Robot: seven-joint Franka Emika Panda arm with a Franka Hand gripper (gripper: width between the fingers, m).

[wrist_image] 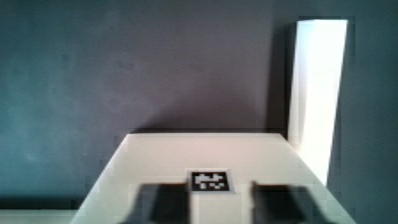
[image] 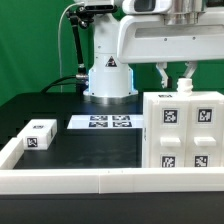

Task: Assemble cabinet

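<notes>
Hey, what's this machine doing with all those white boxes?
A white robot arm is partway through building a cabinet. Its two-finger tool hangs only slightly open, gripping nothing, right over the top of the large white plastic cabinet box with black-and-white tags, at the exterior view's right. A small white tagged cube lies apart at that view's left. The flat white marker board lies between them on the dark table.
</notes>
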